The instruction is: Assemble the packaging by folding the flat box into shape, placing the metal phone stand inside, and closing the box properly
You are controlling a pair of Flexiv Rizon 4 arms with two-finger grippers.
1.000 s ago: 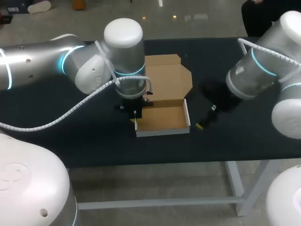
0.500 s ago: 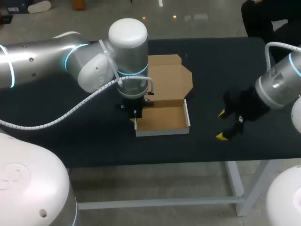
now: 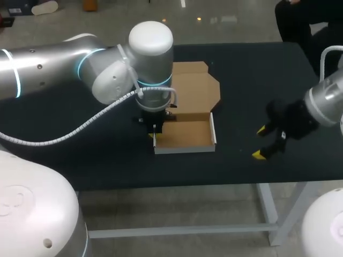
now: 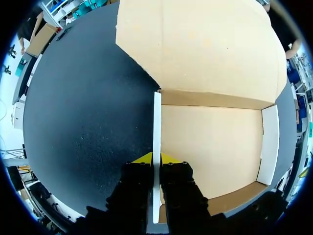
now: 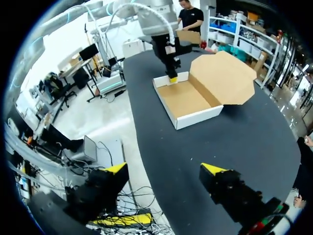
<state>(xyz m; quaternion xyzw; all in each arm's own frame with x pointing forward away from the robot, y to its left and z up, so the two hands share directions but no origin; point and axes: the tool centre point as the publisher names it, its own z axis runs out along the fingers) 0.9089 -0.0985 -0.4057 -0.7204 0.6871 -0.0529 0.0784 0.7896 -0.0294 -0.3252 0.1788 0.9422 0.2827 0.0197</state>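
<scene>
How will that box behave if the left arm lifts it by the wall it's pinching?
Probably light: the cardboard box is empty thin card. Likely floppy: the left gripper pinches only the thin side wall, so that wall may bend before the tray rises. The open lid lies flat behind on a fold and would probably sag or swing.

Dark table (image 3: pixel 241 69) carries cardboard box (image 3: pixel 185 135), walls raised, lid lying flat open.
</scene>
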